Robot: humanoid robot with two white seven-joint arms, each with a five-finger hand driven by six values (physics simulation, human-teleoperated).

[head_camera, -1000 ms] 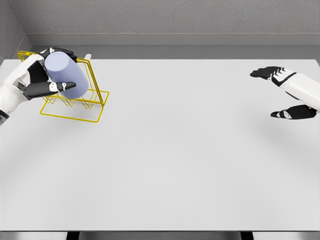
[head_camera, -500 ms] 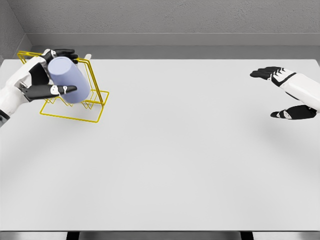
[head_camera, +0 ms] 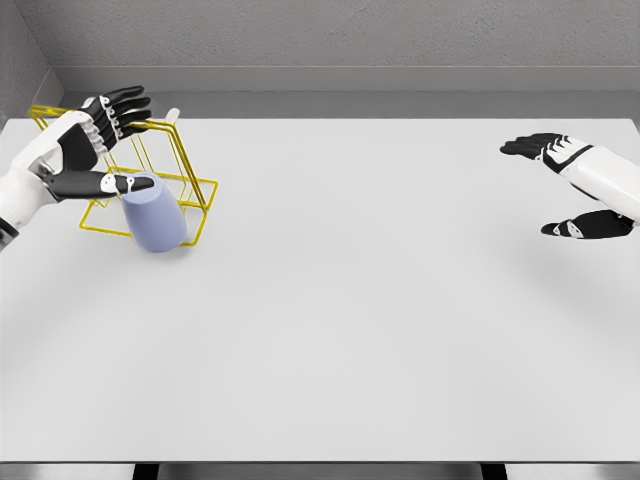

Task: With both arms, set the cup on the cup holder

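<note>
A pale blue cup (head_camera: 153, 214) stands on the front edge of the yellow wire cup holder (head_camera: 180, 170) at the table's far left, no longer held. My left hand (head_camera: 105, 145) hovers just above and left of the cup with its fingers spread, the thumb close to the cup's top. At the far right edge my right hand (head_camera: 565, 190) is open, far from the cup and holding nothing.
The white table (head_camera: 360, 300) ends at a grey back wall. A small white peg (head_camera: 174, 114) rises from the holder's top.
The left hand has let go of the cup. The cup dropped from between the fingers down to the holder's front base. The right hand stayed still.
</note>
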